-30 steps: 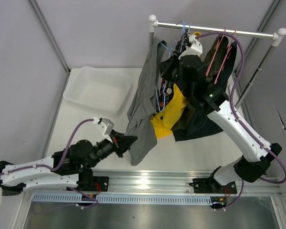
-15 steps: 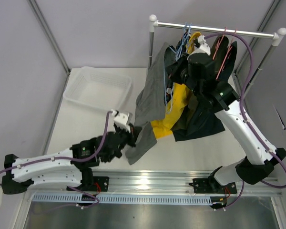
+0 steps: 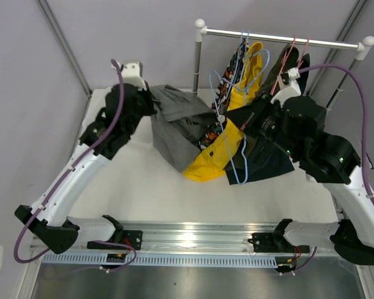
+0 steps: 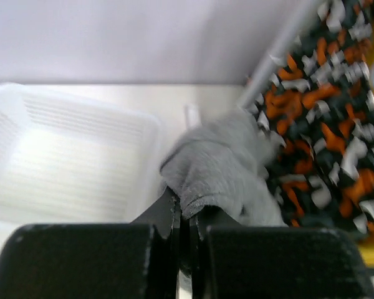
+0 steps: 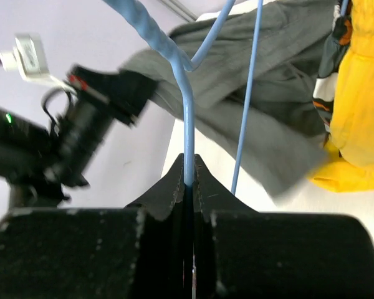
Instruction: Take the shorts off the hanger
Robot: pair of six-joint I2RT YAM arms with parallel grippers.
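Observation:
The grey shorts [image 3: 181,128] are spread between the rack and my left gripper [image 3: 151,104], which is shut on one bunched edge [image 4: 218,168]. My left gripper [image 4: 186,208] is raised at the far left. My right gripper [image 3: 249,120] is shut on a thin blue wire hanger [image 5: 186,112], in front of the rack [image 3: 237,159]. The yellow shorts [image 3: 221,149], the camouflage shorts [image 3: 227,75], the dark navy shorts [image 3: 268,159] and the olive shorts [image 3: 280,62] hang under the rod. In the right wrist view the jaws [image 5: 189,171] pinch the wire, with the grey shorts [image 5: 262,112] beyond.
The rack's rod [image 3: 280,38] spans the far right on two posts. A white plastic tray [image 4: 68,162] stands at the far left, just below my left gripper. Purple walls close off the back and left. A metal rail [image 3: 193,240] runs along the near edge.
My left arm swung from the near edge up to the far left, dragging the grey shorts away from the rack. My right gripper moved to the right with the blue hanger.

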